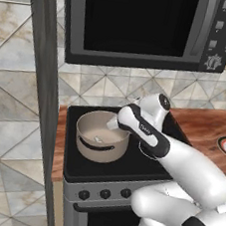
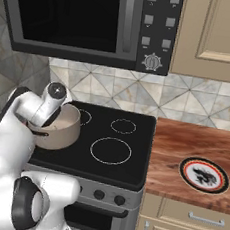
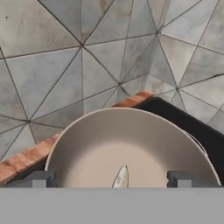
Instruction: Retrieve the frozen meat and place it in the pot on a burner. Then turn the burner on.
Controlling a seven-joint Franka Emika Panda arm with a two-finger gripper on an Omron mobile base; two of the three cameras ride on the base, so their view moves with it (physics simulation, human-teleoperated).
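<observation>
The beige pot (image 1: pixel 93 150) stands on the left side of the black glass stove top (image 2: pixel 130 176), covering its burner. Inside it lies the frozen meat (image 3: pixel 121 177), a small pale lump on the cream bottom (image 1: pixel 97 139). In the hand view my gripper (image 3: pixel 110 179) hangs just over the pot's mouth, open, its two dark fingertips (image 3: pixel 39 178) wide apart on either side of the meat and not touching it. From the right base view the hand (image 2: pixel 49 104) tilts down over the pot (image 2: pixel 64 134); the fingers are hidden behind the wrist there.
A black microwave (image 1: pixel 141 23) hangs low above the stove. Control knobs (image 1: pixel 105 194) line the stove front. Thin white rings (image 2: pixel 110 151) mark the right of the glass. A wooden counter (image 2: pixel 184 144) with a round dark disc (image 2: pixel 204 175) lies right; a dark upright panel (image 1: pixel 40 86) stands left.
</observation>
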